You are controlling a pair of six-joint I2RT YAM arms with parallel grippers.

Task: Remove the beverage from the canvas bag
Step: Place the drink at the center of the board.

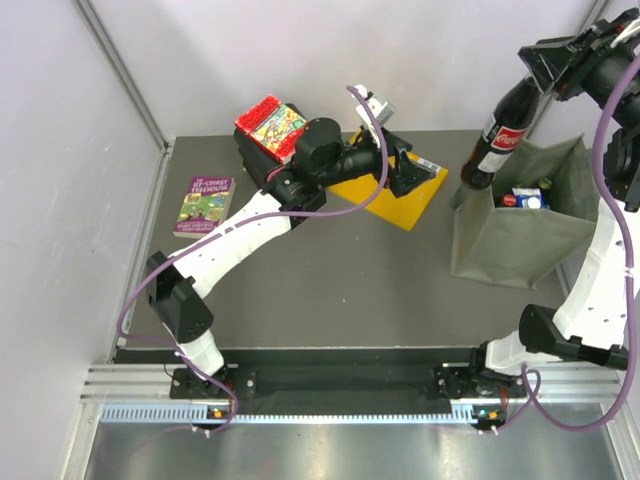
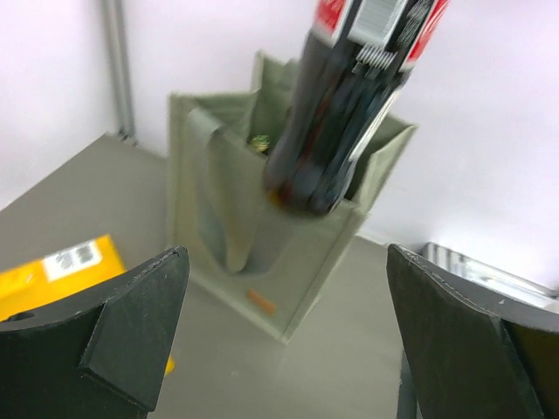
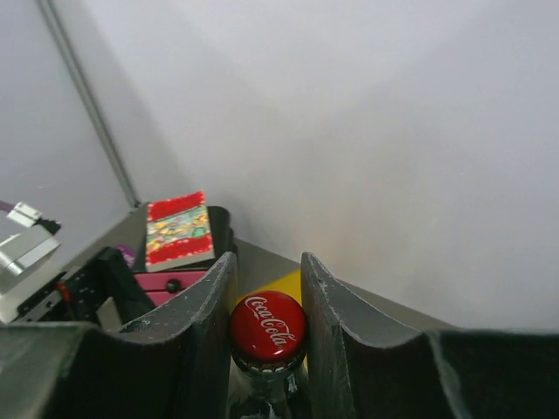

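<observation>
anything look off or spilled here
Nothing is spilled or damaged. The only unusual thing is the cola bottle, which hangs tilted in mid-air, gripped at its neck by the right gripper, with its base near the canvas bag rim.

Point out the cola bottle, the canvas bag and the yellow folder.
cola bottle [image 1: 503,140], top external view, on its red label.
canvas bag [image 1: 505,240], top external view, on its near outer wall.
yellow folder [image 1: 405,205], top external view, on its bare near corner.
</observation>
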